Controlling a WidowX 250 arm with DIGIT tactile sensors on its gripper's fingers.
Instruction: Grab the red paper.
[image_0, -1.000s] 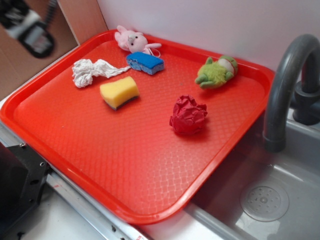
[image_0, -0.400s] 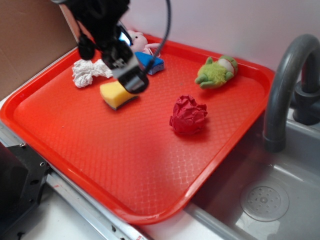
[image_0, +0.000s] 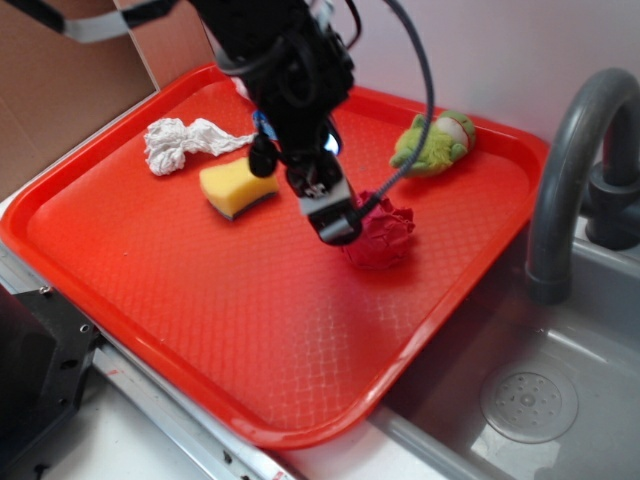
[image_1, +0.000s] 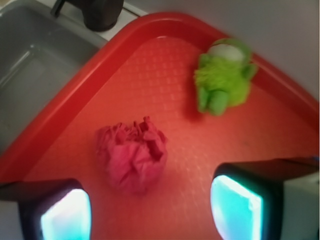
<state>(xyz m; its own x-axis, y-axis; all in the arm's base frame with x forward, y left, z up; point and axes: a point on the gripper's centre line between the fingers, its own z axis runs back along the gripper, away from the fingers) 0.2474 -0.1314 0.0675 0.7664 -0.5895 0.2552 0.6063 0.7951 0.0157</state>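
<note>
The red paper (image_0: 382, 236), a crumpled crimson ball, lies on the orange-red tray (image_0: 250, 330) toward its right side. My gripper (image_0: 335, 222) hangs just left of the ball and partly covers its left edge. In the wrist view the ball (image_1: 132, 157) sits ahead of the gripper (image_1: 150, 210), a little left of centre. The two fingers stand wide apart, open, with only bare tray between them and no contact with the paper.
On the tray lie a yellow sponge (image_0: 238, 184), a white twisted rag (image_0: 180, 142) and a green plush toy (image_0: 432, 144) (image_1: 223, 78). A grey faucet (image_0: 575, 170) and sink (image_0: 540, 390) stand right of the tray. Cardboard (image_0: 60, 90) rises at the left.
The arm swept in from the upper left, passed over the yellow sponge and now hangs beside the red paper. The paper and the other objects have not moved.
</note>
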